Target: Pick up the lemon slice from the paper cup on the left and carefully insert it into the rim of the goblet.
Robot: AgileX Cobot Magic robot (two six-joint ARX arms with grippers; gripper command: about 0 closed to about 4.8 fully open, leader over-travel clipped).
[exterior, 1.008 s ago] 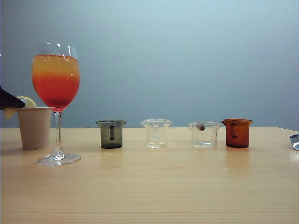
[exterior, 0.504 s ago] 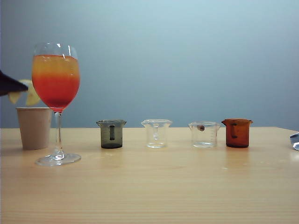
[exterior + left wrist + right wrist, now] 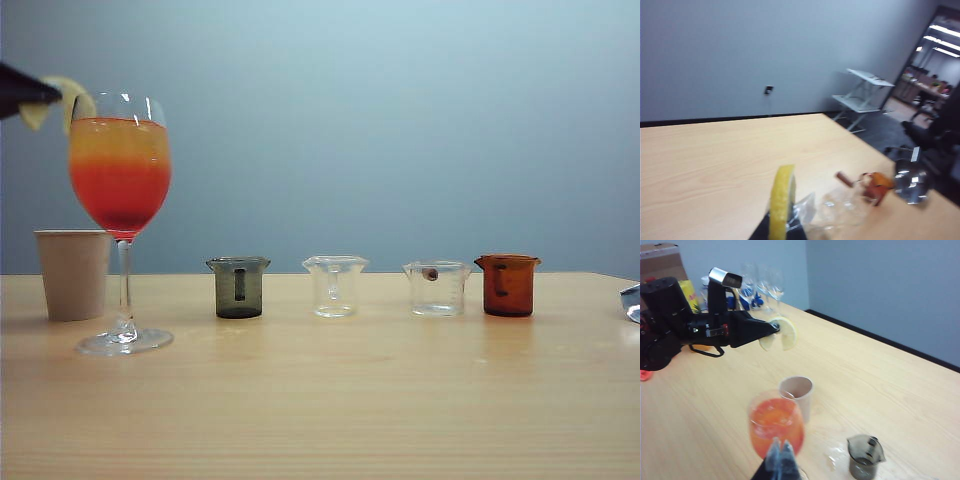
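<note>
You are looking at the left gripper [image 3: 52, 92] at the upper left of the exterior view, level with the rim of the goblet [image 3: 120, 190] and just beside it. Its jaws are pinching fully closed on the lemon slice [image 3: 72, 97], which is hanging in the air at rim height, close to the glass; whether it is touching the rim cannot be told from this view. In the left wrist view the lemon slice [image 3: 781, 202] is standing on edge between the fingertips. In the right wrist view the left gripper [image 3: 774, 329] is holding the slice [image 3: 784, 333] above the paper cup [image 3: 796, 396], which is standing just behind the goblet [image 3: 776, 427].

The paper cup [image 3: 73, 273] is resting on the table [image 3: 350, 400], left of the goblet's stem. A dark beaker [image 3: 238, 287], two clear beakers [image 3: 335, 285] and an amber beaker [image 3: 507, 284] are standing in a row to the right.

The right gripper [image 3: 780, 455] is hovering high up, outside the exterior view, its fingertips drawn together and holding nothing.
</note>
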